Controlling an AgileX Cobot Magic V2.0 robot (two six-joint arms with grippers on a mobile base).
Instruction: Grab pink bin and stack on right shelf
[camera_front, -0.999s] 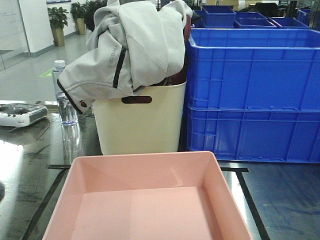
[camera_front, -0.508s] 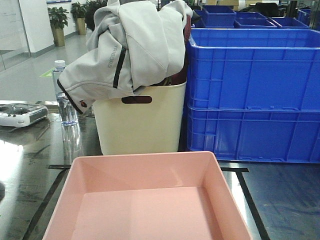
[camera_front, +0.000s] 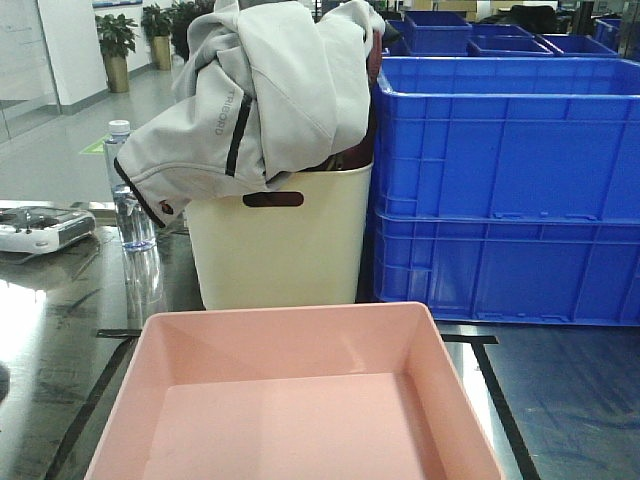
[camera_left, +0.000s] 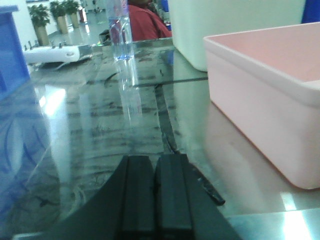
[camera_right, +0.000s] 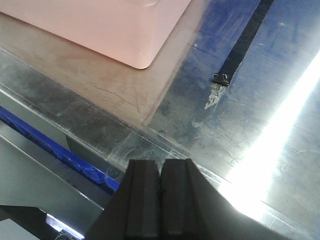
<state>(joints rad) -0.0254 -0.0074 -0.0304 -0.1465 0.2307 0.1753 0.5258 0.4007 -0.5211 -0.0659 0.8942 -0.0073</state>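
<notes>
The pink bin (camera_front: 300, 400) sits empty and upright on the steel shelf top (camera_front: 570, 400), inside black tape lines, close to the front camera. In the left wrist view the bin (camera_left: 265, 95) is to the right of my left gripper (camera_left: 156, 160), which is shut and empty, low over the shelf top (camera_left: 100, 140). In the right wrist view a bottom corner of the bin (camera_right: 110, 30) shows at upper left. My right gripper (camera_right: 161, 165) is shut and empty above the shelf's front edge (camera_right: 165, 145), apart from the bin.
A cream tub (camera_front: 280, 240) with a grey jacket (camera_front: 260, 90) stands behind the bin. Stacked blue crates (camera_front: 510, 190) stand at back right. A water bottle (camera_front: 128, 190) and a white controller (camera_front: 40, 228) are at back left. Black tape (camera_right: 245, 40) marks the top.
</notes>
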